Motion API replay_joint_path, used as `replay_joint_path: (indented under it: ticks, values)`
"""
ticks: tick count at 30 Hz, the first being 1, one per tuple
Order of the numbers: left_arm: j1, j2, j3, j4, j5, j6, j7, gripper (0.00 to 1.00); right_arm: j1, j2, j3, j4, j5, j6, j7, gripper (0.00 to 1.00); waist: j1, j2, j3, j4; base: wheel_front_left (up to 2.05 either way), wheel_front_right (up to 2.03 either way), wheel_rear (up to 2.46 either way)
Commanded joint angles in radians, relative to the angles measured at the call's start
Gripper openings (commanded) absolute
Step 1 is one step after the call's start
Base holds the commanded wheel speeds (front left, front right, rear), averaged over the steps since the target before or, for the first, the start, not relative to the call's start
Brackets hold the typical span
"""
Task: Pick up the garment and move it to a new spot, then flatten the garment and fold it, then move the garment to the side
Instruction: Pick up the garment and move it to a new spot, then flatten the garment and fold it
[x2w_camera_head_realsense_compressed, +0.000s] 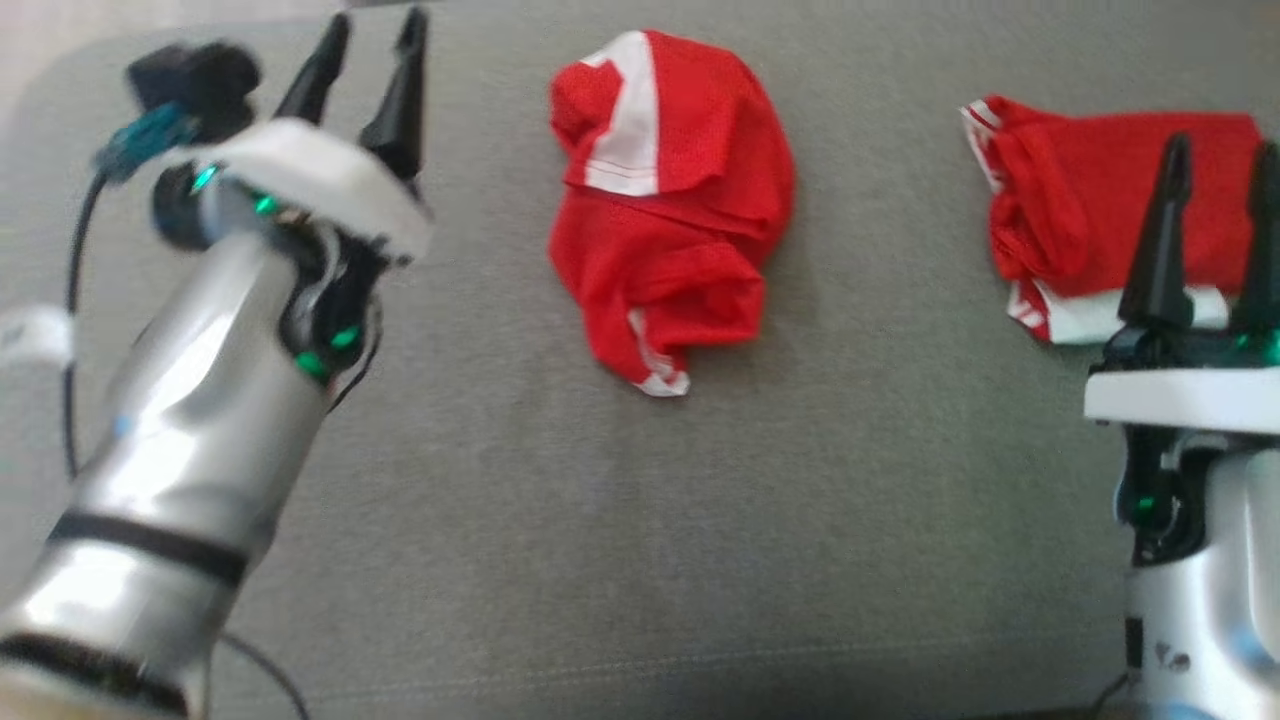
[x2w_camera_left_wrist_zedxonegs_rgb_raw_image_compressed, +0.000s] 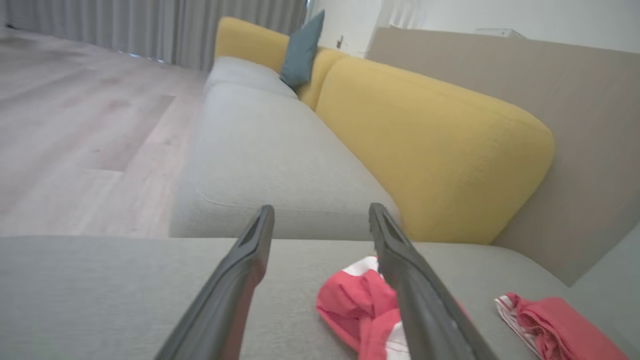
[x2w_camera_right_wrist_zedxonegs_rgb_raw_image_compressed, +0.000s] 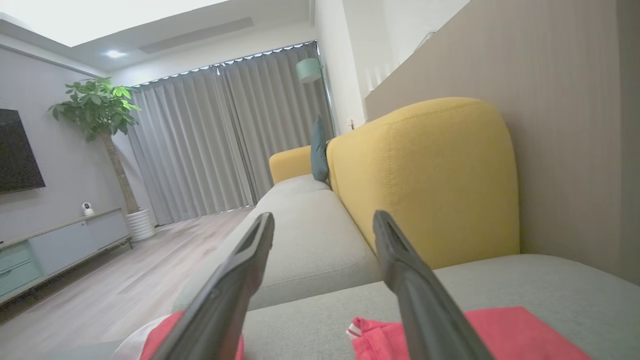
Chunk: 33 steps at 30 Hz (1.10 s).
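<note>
Two empty, spread grippers hover over the sofa cushion (x2w_camera_head_realsense_compressed: 900, 500); left gripper (x2w_camera_head_realsense_compressed: 378, 25) and right gripper (x2w_camera_head_realsense_compressed: 1225, 150) flank the crumpled garment (x2w_camera_head_realsense_compressed: 670, 200) lying central, seemingly poised to flatten it; a folded garment (x2w_camera_head_realsense_compressed: 1080, 200) rests rightward.

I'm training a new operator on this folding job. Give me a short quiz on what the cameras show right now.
1. True or false: the left gripper is shut on the crumpled garment.
2. How many red garments lie on the grey cushion? A one, B two, C three.
3. Fill in: the right gripper, by the other garment, is ____.
Key: 1 false, it stands open and empty; 2 B; 3 open.
</note>
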Motion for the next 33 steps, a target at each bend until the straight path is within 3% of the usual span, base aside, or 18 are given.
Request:
replay_joint_path:
  ticks: [1,8,15,20,25,33]
  values:
    - [-0.012,0.038,0.037,-0.031,0.011,0.005,-0.011,1.0,0.004,-0.002,0.027,-0.028,-0.008,0.007,0.003,1.0,0.0,0.0,-0.028,0.032,0.0,0.0,0.0]
    - [0.285,0.13,0.176,-0.269,0.123,0.07,-0.011,1.0,0.057,-0.002,0.054,-0.012,0.0,0.007,0.01,1.0,0.0,0.0,-0.073,0.102,0.0,0.0,0.0]
    - [0.571,0.073,0.277,-0.495,0.182,0.121,-0.011,1.0,0.114,-0.002,0.111,0.017,0.014,0.007,0.009,1.0,0.0,0.0,-0.093,0.148,0.0,0.0,0.0]
    - [0.618,0.043,0.294,-0.543,0.21,0.118,-0.012,1.0,0.126,-0.002,0.188,0.02,0.021,0.007,0.017,1.0,0.0,0.0,-0.089,0.173,0.0,0.0,0.0]
    - [0.617,0.029,0.29,-0.538,0.223,0.104,-0.012,1.0,0.12,-0.002,0.335,0.042,0.019,0.007,0.079,1.0,0.0,0.0,-0.072,0.195,0.0,0.0,0.0]
    - [0.606,-0.004,0.274,-0.507,0.232,0.085,-0.012,1.0,0.031,-0.002,0.467,0.196,0.028,0.007,0.23,1.0,0.0,0.0,-0.033,0.243,0.0,0.0,0.0]
